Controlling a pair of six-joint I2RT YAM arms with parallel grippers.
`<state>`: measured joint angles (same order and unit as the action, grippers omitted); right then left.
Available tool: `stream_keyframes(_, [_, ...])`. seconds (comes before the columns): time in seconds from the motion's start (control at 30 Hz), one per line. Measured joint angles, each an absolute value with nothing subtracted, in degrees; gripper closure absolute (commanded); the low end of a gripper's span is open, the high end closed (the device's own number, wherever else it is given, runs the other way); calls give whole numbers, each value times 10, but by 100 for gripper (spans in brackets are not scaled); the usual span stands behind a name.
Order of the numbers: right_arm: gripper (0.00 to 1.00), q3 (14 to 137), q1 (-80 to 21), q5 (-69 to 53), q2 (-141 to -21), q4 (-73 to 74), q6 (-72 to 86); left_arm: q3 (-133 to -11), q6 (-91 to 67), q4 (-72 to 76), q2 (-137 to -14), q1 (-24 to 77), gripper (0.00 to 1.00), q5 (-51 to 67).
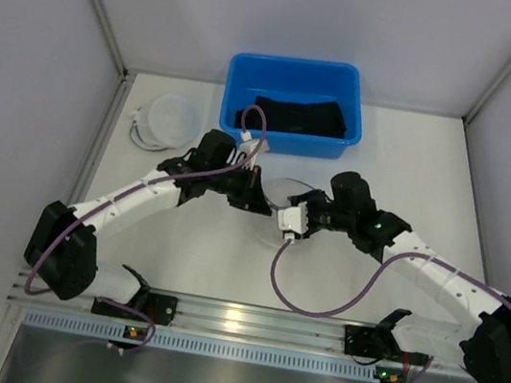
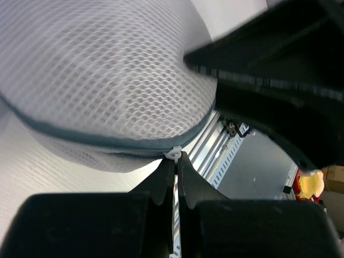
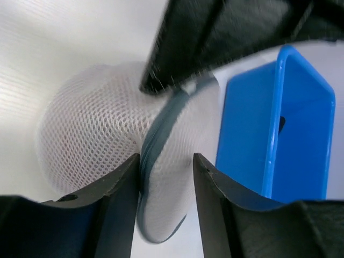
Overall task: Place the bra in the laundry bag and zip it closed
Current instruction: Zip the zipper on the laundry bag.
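**Near, centre.** The left gripper (image 2: 174, 161) has its fingers pressed together, pinching the small white zipper pull (image 2: 173, 153) of the domed white mesh laundry bag (image 2: 107, 70). The bag is held up above mid-tabletop (image 1: 224, 264), between both arms and just near of the bin.

The right gripper (image 3: 165, 161) has its fingers spread astride the bag's rim, with one finger against the grey zipper seam (image 3: 155, 137). Whether they clamp the mesh cannot be told.

**Far.** A rectangular blue plastic bin (image 1: 287, 143) holds dark folded fabric (image 1: 301, 116). Whether that is the bra cannot be confirmed, and nothing dark shows through the mesh. A round white mesh item (image 1: 170, 118) lies far left, well apart.

**Risks:**
1. The pull is held at the fingertips only. A tug off the seam line would likely strip it free.
2. If the right gripper is not bracing firmly, the bag would probably move with the pull and the slider would not run.
3. Slack mesh beside the slider could bunch into the teeth and jam it.
4. The arms work very close together, so contact between them is possible.
5. If the dark fabric is the bra, zipping now closes an empty bag.
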<state>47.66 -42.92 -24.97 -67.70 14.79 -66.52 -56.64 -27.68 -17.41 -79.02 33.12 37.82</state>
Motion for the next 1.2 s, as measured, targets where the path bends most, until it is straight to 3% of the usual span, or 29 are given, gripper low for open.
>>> stream_keyframes(0.23, [38, 483, -359, -249, -675, 174, -695, -535, -289, -168, -761, 329, 100, 380])
stream_keyframes(0.5, [38, 512, -416, -274, -647, 206, -662, -535, -298, -148, -774, 335, 100, 384])
stream_keyframes(0.6, [42, 512, -452, -275, -650, 202, -643, -535, -306, -141, -780, 339, 100, 385])
stream_keyframes(0.77, [59, 518, -470, -253, -700, 188, -609, -535, -324, -123, -782, 345, 100, 385])
stream_keyframes(0.93, [95, 519, -472, -224, -730, 162, -596, -535, -329, -120, -783, 346, 100, 385])
stream_keyframes(0.97, [99, 519, -472, -218, -730, 156, -594, -534, -329, -120, -783, 346, 100, 385])
stream_keyframes(1.2, [100, 495, -461, -211, -711, 127, -612, -518, -319, -120, -772, 328, 100, 391])
